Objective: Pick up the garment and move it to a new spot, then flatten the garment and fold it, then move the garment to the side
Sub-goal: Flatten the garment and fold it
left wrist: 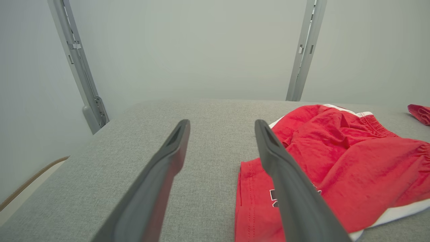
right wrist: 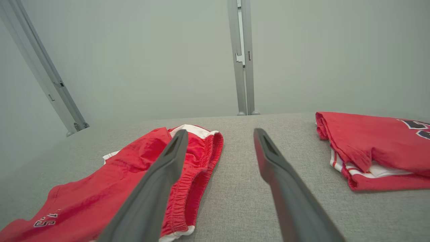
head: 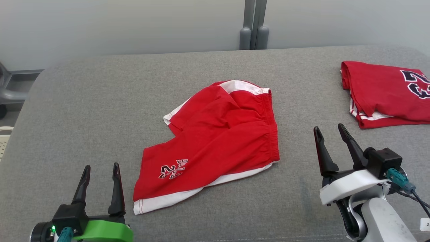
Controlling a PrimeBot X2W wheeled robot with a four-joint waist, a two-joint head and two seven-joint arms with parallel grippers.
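The garment [head: 215,141] is a pair of red shorts with white trim and a dark number print, lying loosely spread and creased in the middle of the grey padded table [head: 100,101]. It also shows at the right of the left wrist view as red shorts [left wrist: 336,168] and at the left of the right wrist view as red shorts [right wrist: 134,181]. My left gripper [head: 100,171] stands open at the lower left, just off the shorts' near leg hem. My right gripper [head: 329,132] stands open to the right of the waistband. Nothing is between either pair of fingers.
A folded red jersey [head: 386,94] with white stripes and a dark number lies at the table's far right, also seen as a red jersey [right wrist: 376,151]. A grey post [head: 253,23] rises behind the table against a pale wall. The table's left edge drops away beside my left gripper.
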